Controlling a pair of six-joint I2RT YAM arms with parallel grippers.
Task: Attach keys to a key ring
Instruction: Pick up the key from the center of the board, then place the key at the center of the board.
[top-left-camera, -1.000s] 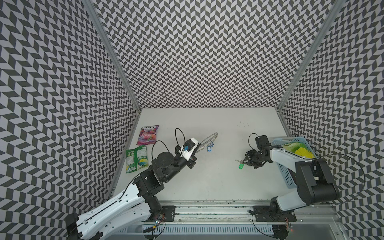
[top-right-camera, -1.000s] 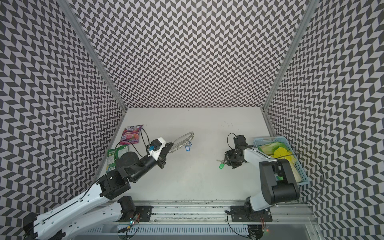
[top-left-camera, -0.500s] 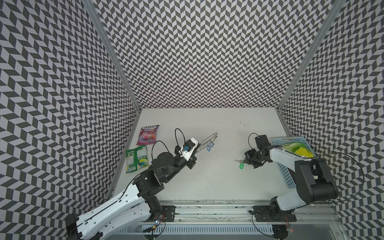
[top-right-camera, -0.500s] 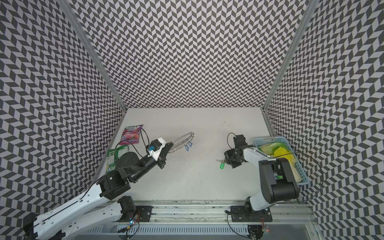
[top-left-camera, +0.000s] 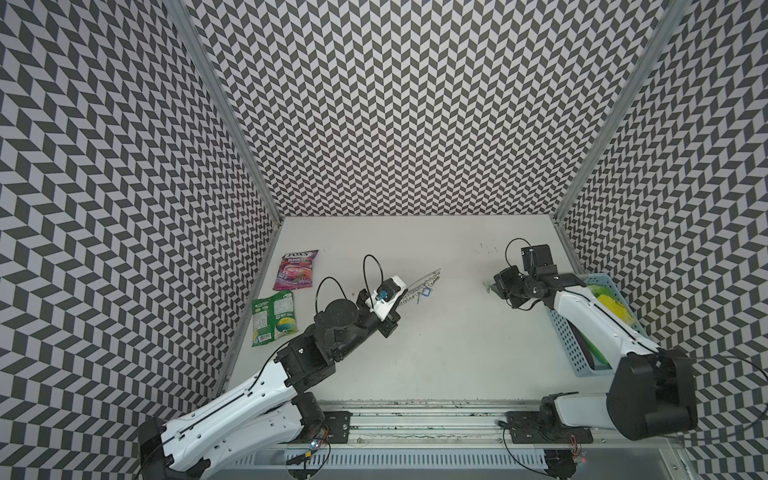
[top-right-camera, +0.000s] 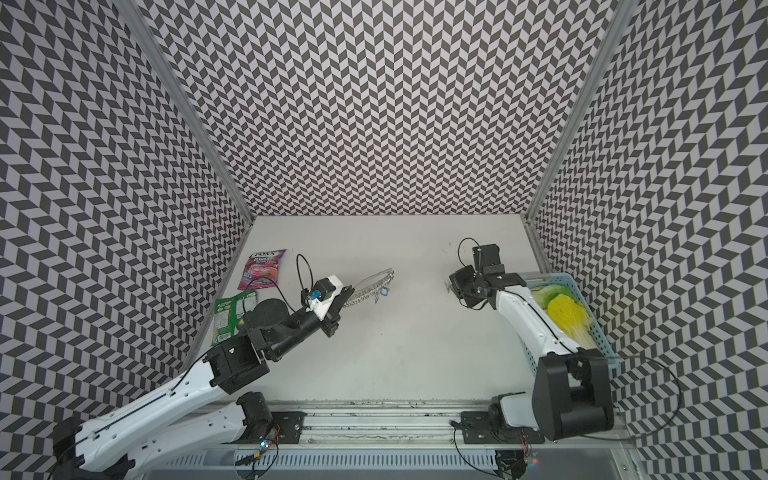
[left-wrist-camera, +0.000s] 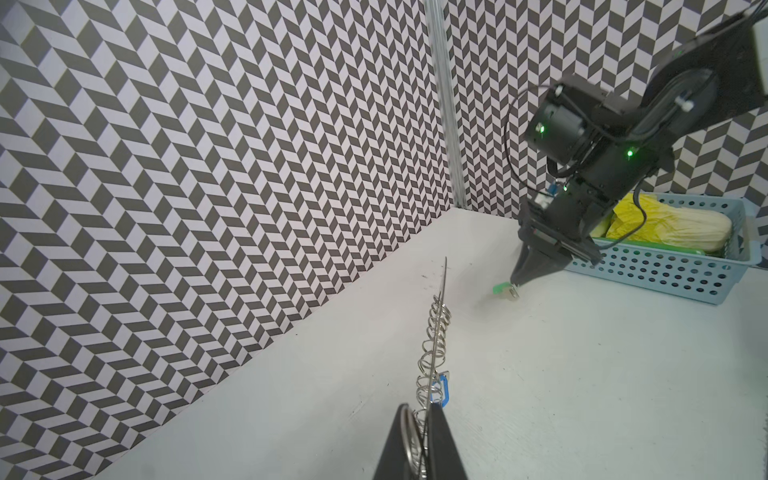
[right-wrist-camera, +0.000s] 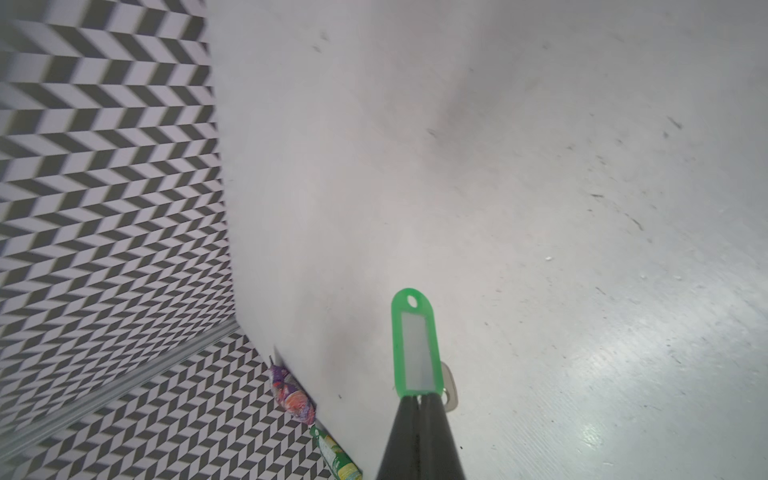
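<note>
My right pincer (right-wrist-camera: 419, 400) is closed tight on the end of the keys' (right-wrist-camera: 415, 345) green tag, low over the counter (right-wrist-camera: 582, 208), well apart from the key ring (left-wrist-camera: 434, 345), which my left pincer (left-wrist-camera: 417, 411) clamps edge-on. Pinched so near its end, the tag could swivel or slip and miss those small wire rings.

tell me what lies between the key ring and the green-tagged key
Nothing: only bare table between the key ring and the green-tagged key, clearest in the left wrist view.
</note>
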